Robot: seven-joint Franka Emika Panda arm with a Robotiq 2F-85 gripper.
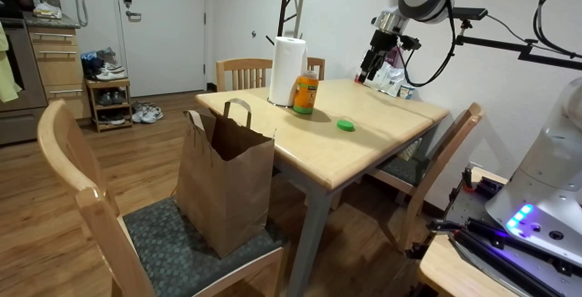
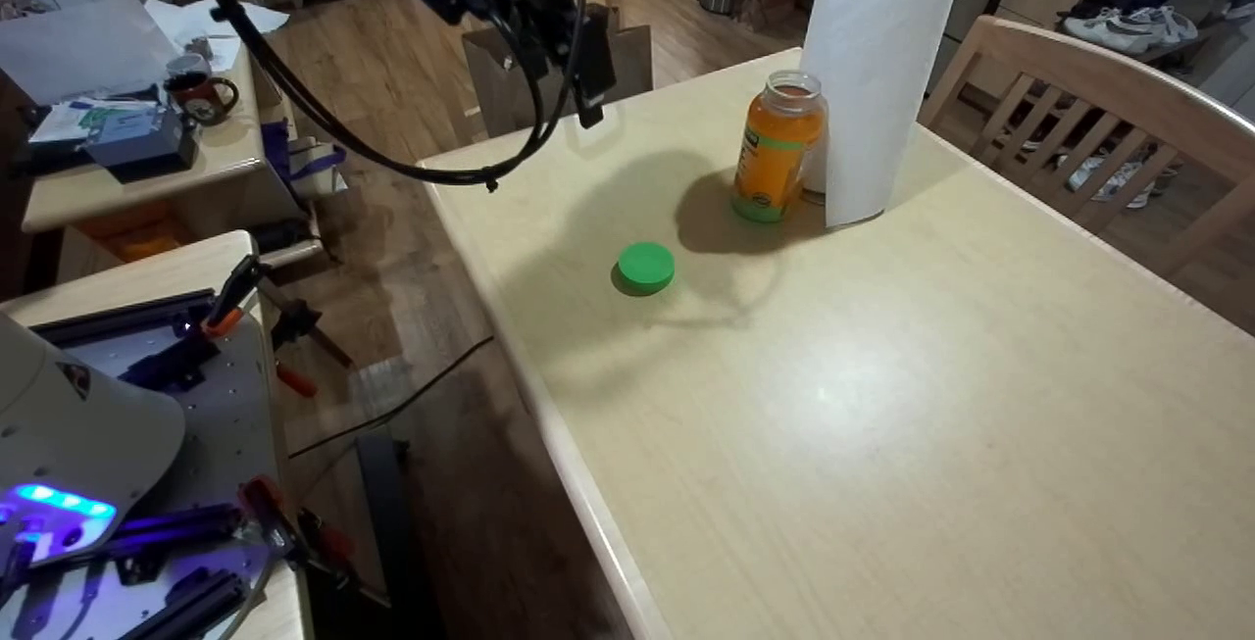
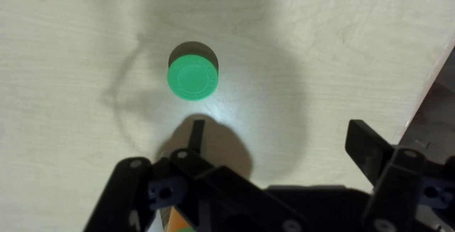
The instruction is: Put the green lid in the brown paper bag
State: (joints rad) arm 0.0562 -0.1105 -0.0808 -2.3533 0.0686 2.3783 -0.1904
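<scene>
In an exterior view, the green lid [image 1: 345, 125] is seen flat on the table [image 1: 382, 108], nearer and further right than the bottle [image 1: 305, 93]; the brown paper bag [image 1: 218, 192] is stood upright on the near-left chair [image 1: 154, 242]. The gripper [image 3: 277, 129] is spread wide, with nothing held. No step of the transfer is judged done: grasp, carry and release all remain.

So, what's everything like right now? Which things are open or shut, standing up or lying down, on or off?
Gripper: open, holding nothing
Green lid: lying flat on the table
Brown paper bag: standing upright, open at the top
Orange bottle: standing upright, no lid on
Paper towel roll: standing on end
Door: shut
Kitchen drawers: shut
Robot lights: on, blue
</scene>
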